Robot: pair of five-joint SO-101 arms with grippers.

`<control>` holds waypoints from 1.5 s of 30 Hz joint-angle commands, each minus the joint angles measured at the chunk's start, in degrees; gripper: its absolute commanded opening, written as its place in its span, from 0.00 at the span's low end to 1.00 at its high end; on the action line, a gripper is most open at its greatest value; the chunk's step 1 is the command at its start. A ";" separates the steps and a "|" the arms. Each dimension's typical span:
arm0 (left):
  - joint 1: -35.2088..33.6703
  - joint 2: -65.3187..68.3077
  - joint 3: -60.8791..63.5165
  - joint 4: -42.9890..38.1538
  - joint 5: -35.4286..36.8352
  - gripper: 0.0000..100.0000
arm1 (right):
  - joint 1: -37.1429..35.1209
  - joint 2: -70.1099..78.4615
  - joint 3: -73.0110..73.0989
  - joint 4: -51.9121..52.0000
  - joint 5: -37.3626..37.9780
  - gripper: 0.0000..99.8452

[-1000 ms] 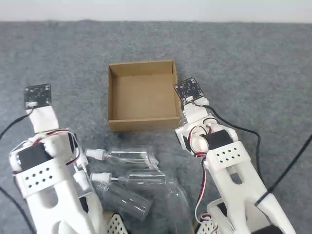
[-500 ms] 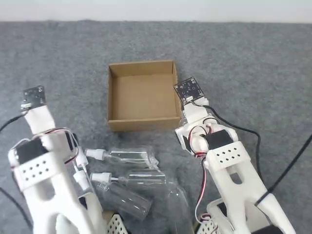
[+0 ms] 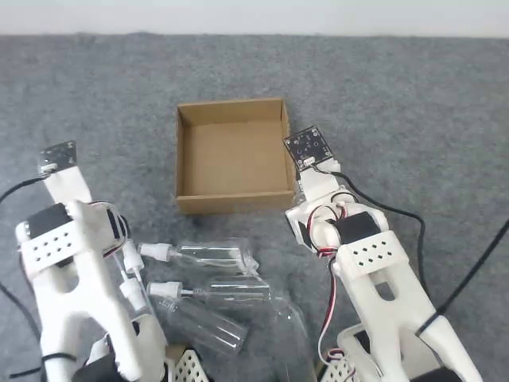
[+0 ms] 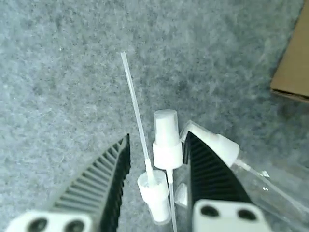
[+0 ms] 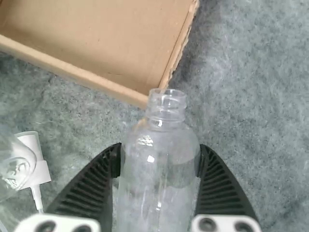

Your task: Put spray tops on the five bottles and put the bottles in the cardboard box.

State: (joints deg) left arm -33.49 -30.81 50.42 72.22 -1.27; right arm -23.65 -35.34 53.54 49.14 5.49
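My right gripper (image 5: 158, 152) is shut on a clear bottle (image 5: 161, 145) with an open neck and no top, held just off the corner of the cardboard box (image 5: 96, 38). Between the fingers of my open left gripper (image 4: 157, 137) two loose white spray tops lie on the carpet. One spray top (image 4: 166, 140) is nearer the fingertips. The other spray top (image 4: 152, 191) has a long dip tube (image 4: 133, 96). In the high view the empty cardboard box (image 3: 233, 155) sits mid-table, with two capped bottles (image 3: 208, 255) (image 3: 227, 289) and an uncapped bottle (image 3: 203, 325) lying between the arms.
Another clear bottle (image 3: 290, 334) lies at the near edge beside the right arm's base. A capped bottle (image 4: 227, 150) lies right beside one left finger. A loose spray top (image 5: 34, 166) sits near the box wall. Grey carpet surrounds the box.
The left arm has moved down a little. The right arm and its bottle have stayed put.
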 commanded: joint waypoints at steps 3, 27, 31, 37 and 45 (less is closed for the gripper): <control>-0.09 0.09 3.21 -4.84 0.79 0.17 | 0.31 -2.24 0.00 -1.19 0.00 0.09; 0.35 14.15 -0.75 -8.97 -1.32 0.17 | 0.31 -2.24 0.09 -1.19 0.00 0.09; 2.11 14.15 -0.31 -9.23 -1.23 0.17 | 0.31 -2.24 0.09 -1.19 0.00 0.09; 3.87 14.24 0.84 -9.85 -1.23 0.17 | 0.31 -2.24 0.09 -1.19 0.00 0.09; 4.57 13.98 1.80 -11.34 -1.23 0.17 | 0.31 -2.24 0.09 -1.19 0.00 0.09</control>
State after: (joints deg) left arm -29.71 -16.66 52.70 61.93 -2.33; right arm -23.74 -35.34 53.54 49.14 5.49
